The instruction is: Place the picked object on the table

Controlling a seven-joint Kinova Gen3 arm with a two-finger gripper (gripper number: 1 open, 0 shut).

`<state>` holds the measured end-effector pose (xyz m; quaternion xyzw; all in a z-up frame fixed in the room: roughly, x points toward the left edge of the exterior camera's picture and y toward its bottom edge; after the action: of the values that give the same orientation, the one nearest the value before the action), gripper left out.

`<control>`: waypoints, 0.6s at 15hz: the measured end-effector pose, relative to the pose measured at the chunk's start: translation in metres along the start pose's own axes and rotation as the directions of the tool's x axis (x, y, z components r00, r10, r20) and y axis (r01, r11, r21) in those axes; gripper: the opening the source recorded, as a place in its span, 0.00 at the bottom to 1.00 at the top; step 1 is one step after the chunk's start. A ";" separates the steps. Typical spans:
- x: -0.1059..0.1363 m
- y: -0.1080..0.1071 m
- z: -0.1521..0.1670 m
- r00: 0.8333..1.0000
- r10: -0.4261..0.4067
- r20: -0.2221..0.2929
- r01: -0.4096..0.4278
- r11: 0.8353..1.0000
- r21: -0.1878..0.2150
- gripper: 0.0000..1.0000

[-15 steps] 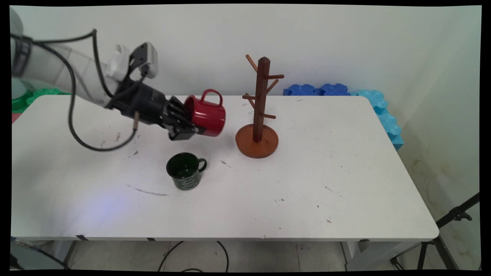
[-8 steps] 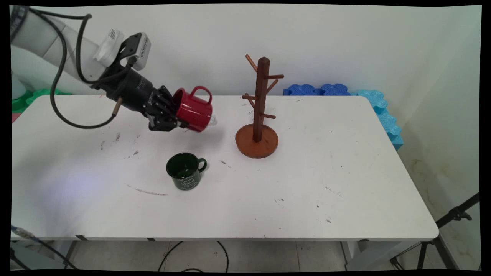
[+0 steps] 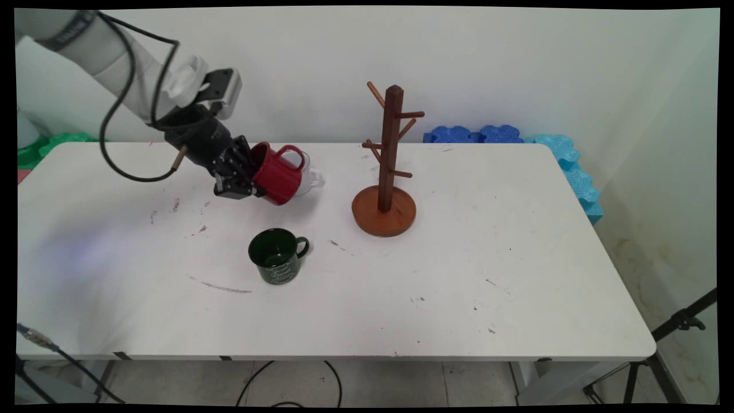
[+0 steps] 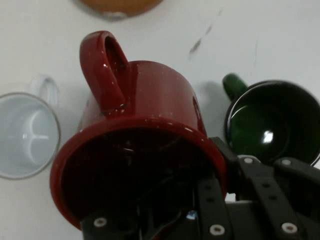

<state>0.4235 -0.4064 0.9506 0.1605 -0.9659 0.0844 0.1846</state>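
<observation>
My gripper (image 3: 248, 179) is shut on the rim of a red mug (image 3: 278, 172), one finger inside it and one outside. The mug hangs tilted above the table's back left part, mouth toward the hand and handle up. In the hand view the red mug (image 4: 145, 145) fills the middle, with my gripper (image 4: 212, 200) clamped on its rim. Right behind the red mug stands a clear glass mug (image 3: 309, 175), seen at the left in the hand view as the glass mug (image 4: 25, 132). A dark green mug (image 3: 277, 254) stands upright on the table nearer the front; the green mug (image 4: 272, 122) shows at the right.
A brown wooden mug tree (image 3: 387, 166) with bare pegs stands on its round base right of the mugs; its base edge (image 4: 120, 6) shows at the top of the hand view. Blue foam blocks (image 3: 516, 137) lie at the table's back right, green ones (image 3: 51, 143) at the back left.
The arm has carried the red mug left and back, away from the mug tree, and tipped it downward. The glass mug behind it has come into sight.
</observation>
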 end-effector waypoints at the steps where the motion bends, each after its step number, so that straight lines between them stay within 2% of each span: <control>1: 0.001 -0.005 0.005 1.000 0.006 0.021 -0.006 1.000 -0.004 0.00; 4: 0.002 -0.017 0.021 0.997 0.011 0.077 -0.009 1.000 -0.016 0.00; 9: 0.003 -0.025 0.041 0.991 0.012 0.136 -0.006 0.999 -0.042 0.00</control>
<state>0.4157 -0.4395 0.9165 0.1576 -0.9786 0.0540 0.1211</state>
